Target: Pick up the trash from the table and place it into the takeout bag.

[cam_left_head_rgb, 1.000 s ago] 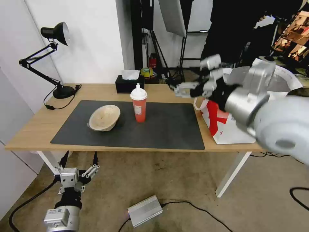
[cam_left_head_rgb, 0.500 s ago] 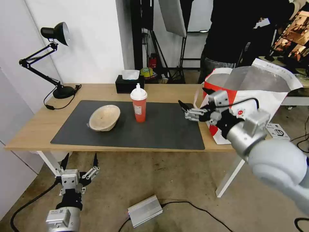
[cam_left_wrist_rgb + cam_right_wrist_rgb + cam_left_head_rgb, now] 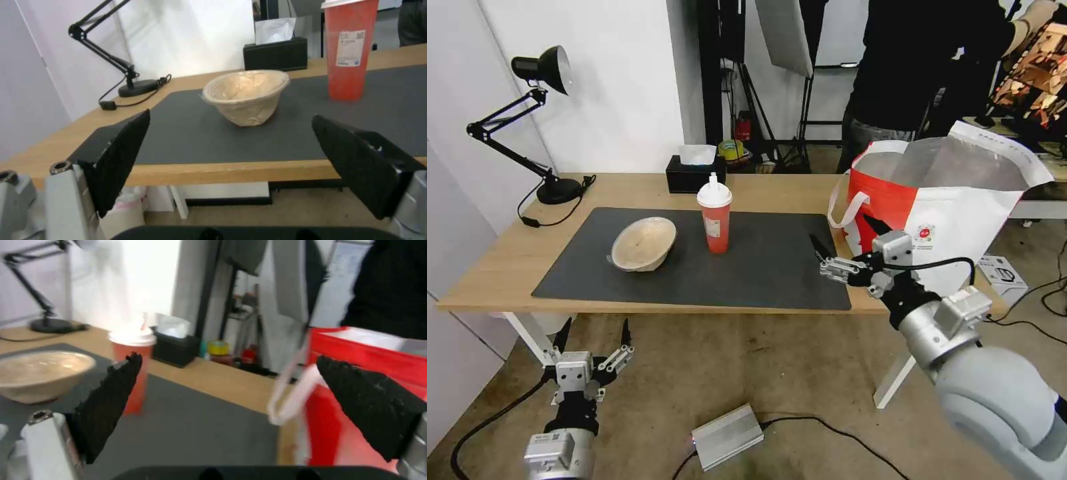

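Starting at the left, note the left pincer (image 3: pixel 592 345): it hangs slightly above and in front of the near-left edge of the tabletop (image 3: pixel 494 267), with its jaws spread and nothing between them. From its wrist view, the beige shallow bowl (image 3: pixel 245 95) lies straight ahead of it, tilted on the dark grey mat (image 3: pixel 285 140).

Moving right, the bowl (image 3: pixel 643 243) rests on the left half of the mat. The red drink cup (image 3: pixel 714 215) stands upright just to its right, near the mat's centre, long axis vertical. The black tissue box (image 3: pixel 695 175) sits behind the cup at the far edge.

Further right, the right pincer (image 3: pixel 848 247) hovers over the mat's near-right corner, released and empty, pointing left. The takeout bag (image 3: pixel 960 213) stands open immediately to its right.

Key relation: the cup lies left of and farther than the right pincer, across bare mat. Judge the right arm the nearer one for the cup; the left arm is nearer the bowl.
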`<state>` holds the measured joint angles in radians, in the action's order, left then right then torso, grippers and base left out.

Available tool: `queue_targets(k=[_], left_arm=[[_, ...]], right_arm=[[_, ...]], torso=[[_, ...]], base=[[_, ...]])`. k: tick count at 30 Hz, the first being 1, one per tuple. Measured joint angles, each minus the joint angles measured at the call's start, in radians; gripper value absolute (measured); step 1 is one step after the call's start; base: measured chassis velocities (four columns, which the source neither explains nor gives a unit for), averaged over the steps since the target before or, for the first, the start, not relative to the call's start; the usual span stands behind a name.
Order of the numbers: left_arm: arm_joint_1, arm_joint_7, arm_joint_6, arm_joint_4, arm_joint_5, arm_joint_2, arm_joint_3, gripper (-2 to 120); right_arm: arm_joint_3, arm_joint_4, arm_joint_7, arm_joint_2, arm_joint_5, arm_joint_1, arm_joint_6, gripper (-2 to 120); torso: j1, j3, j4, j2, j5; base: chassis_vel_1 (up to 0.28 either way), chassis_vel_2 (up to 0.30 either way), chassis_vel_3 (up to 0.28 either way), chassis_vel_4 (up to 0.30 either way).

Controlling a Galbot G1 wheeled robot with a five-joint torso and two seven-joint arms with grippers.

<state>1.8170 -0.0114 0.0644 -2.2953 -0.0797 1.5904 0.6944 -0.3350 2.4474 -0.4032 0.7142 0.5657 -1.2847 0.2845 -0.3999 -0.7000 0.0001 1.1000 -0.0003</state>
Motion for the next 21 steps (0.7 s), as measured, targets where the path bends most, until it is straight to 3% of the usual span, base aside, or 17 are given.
queue_targets(k=[7, 10, 12, 15, 21], left_arm=[[0.000, 0.000, 0.004, 0.002, 0.000, -0.002, 0.001, 98], [0.000, 0.000, 0.008, 0.004, 0.001, -0.006, 0.002, 98], [0.000, 0.000, 0.010, 0.006, 0.001, -0.007, 0.002, 98], [0.000, 0.000, 0.015, 0.011, 0.002, -0.011, 0.001, 98], [0.000, 0.000, 0.017, 0.013, 0.003, -0.015, -0.001, 98]], right_arm=[[-0.085, -0.018, 0.022, 0.102, -0.151, -0.122, -0.034, 100], [-0.179, -0.060, 0.147, 0.156, -0.160, -0.179, -0.112, 100], [-0.206, -0.075, 0.192, 0.165, -0.159, -0.194, -0.137, 100], [-0.269, -0.120, 0.339, 0.180, -0.152, -0.225, -0.201, 100], [-0.293, -0.167, 0.524, 0.201, -0.152, -0.247, -0.223, 100]], torso=[[0.000, 0.000, 0.0000, 0.000, 0.0003], [0.000, 0.000, -0.0001, 0.000, 0.0003], [0.000, 0.000, -0.0002, 0.000, 0.0003], [0.000, 0.000, -0.0002, 0.000, 0.0002], [0.000, 0.000, 0.0001, 0.000, 0.0002]], base=[[0.000, 0.000, 0.000, 0.000], [0.000, 0.000, 0.000, 0.000], [0.000, 0.000, 0.000, 0.000], [0.000, 0.000, 0.000, 0.000], [0.000, 0.000, 0.000, 0.000]])
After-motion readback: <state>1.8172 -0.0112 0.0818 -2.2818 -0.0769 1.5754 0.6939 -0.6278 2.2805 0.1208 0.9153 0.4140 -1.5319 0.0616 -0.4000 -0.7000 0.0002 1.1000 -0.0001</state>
